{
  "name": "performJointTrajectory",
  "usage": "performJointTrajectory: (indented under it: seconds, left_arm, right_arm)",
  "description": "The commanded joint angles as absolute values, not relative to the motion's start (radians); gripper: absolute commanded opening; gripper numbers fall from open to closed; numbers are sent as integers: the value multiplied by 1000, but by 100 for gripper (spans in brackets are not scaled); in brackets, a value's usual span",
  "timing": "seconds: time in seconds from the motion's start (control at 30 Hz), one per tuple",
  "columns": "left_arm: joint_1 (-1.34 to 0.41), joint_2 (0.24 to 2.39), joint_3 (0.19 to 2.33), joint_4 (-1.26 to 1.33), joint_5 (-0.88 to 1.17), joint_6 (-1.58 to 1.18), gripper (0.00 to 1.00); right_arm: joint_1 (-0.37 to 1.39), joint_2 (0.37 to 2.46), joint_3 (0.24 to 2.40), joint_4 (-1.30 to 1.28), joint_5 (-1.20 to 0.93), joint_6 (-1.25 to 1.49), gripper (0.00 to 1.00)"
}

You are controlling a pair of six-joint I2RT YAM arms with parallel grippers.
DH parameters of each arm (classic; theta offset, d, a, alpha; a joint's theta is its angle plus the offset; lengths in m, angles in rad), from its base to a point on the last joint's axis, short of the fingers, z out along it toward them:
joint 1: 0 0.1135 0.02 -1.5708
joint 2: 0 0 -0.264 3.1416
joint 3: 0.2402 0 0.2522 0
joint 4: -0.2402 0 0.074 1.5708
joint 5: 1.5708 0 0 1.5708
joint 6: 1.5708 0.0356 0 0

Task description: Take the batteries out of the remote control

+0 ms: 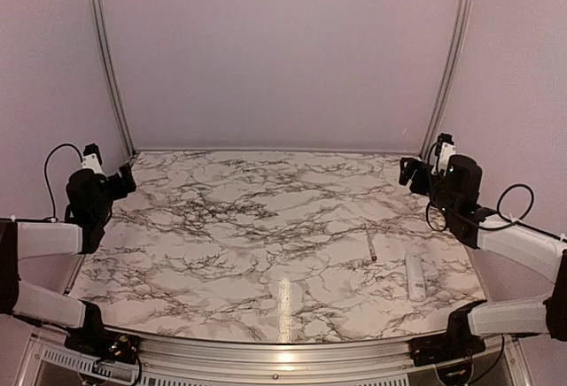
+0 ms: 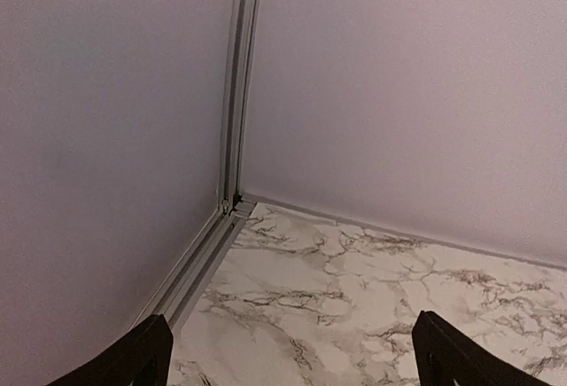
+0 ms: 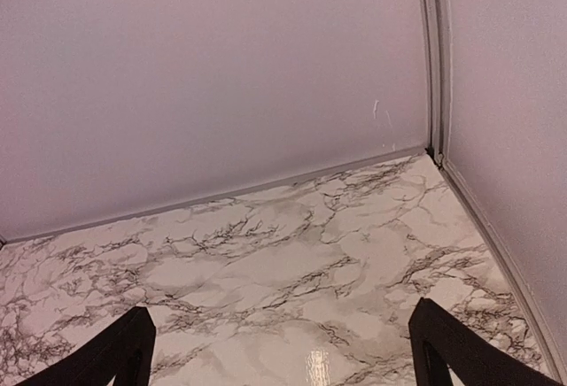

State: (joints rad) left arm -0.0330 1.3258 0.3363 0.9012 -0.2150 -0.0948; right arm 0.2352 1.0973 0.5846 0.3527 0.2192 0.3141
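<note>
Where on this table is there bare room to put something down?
The table is bare across its left half and middle, from the left gripper to the grey stick. The far right corner by the right gripper is bare. Only the near right is taken: stick and remote control lie side by side.

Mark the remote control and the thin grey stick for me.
remote control [image 1: 415, 278]: top external view, middle of its white body.
thin grey stick [image 1: 370, 245]: top external view, halfway along its length.

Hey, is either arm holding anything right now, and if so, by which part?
Nothing is held. The left pincer and right pincer are both open and empty; the remote control lies on the table.
</note>
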Motion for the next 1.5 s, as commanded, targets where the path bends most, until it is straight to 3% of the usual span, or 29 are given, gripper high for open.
performJointTrajectory:
  seconds: [0.0, 0.07, 0.27, 0.57, 0.87, 1.03, 1.47]
  left_arm:
    - [-34, 1074, 538, 329, -339, -439, 99]
    - [-32, 1008, 534, 225, -387, -564, 99]
    - [-32, 992, 604, 49, -303, -533, 99]
    - [-53, 990, 547, 34, -103, -517, 99]
    - [-268, 992, 462, 119, -50, -593, 99]
    - [-403, 1034, 491, 141, -73, -610, 99]
    - [-624, 1205, 493, 294, -133, -641, 99]
  right_arm:
    - [231, 1082, 615, 226, 144, 351, 98]
    - [230, 1082, 632, 171, 166, 371, 98]
    - [230, 1102, 721, -115, 213, 446, 98]
    - [266, 1100, 737, -491, 252, 710, 98]
    - [273, 1029, 696, -659, 268, 812, 98]
    - [272, 993, 659, -620, 260, 810, 98]
    - [272, 1147, 642, -657, 123, 712, 98]
